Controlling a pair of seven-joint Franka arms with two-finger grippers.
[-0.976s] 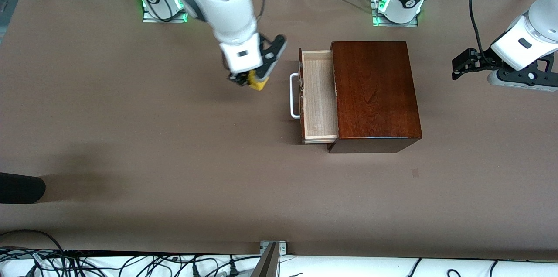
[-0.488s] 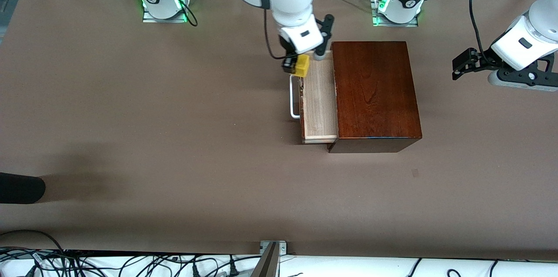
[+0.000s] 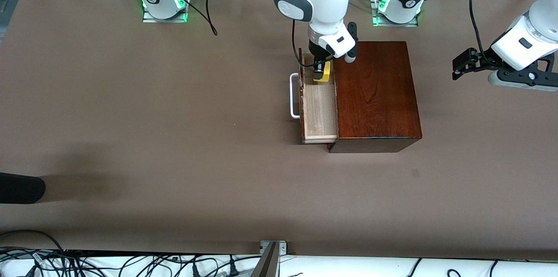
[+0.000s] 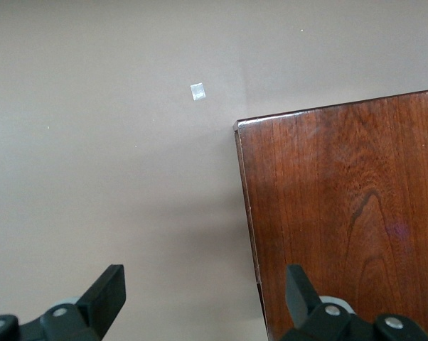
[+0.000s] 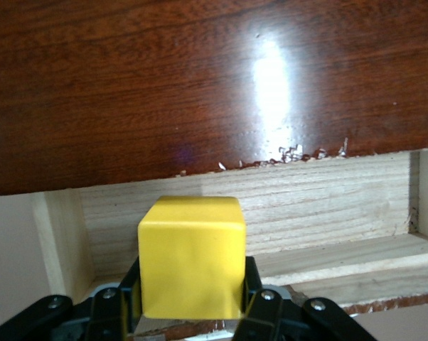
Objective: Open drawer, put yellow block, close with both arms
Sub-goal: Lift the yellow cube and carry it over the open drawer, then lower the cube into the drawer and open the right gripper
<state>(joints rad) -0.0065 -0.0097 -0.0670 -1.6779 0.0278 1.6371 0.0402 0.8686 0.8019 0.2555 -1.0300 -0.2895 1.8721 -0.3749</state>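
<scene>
Yellow block (image 3: 322, 72) clamped in right gripper (image 3: 321, 73) over the pulled-out drawer (image 3: 319, 107) | step — placing | next — lower, release inside tray | left gripper (image 4: 203, 302) spread apart, waiting beside the box (image 3: 375, 94).

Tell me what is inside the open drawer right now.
The drawer shows only bare pale wood. The right gripper holds the yellow block over its end farther from the front camera. The part inside the wooden box is hidden.
</scene>
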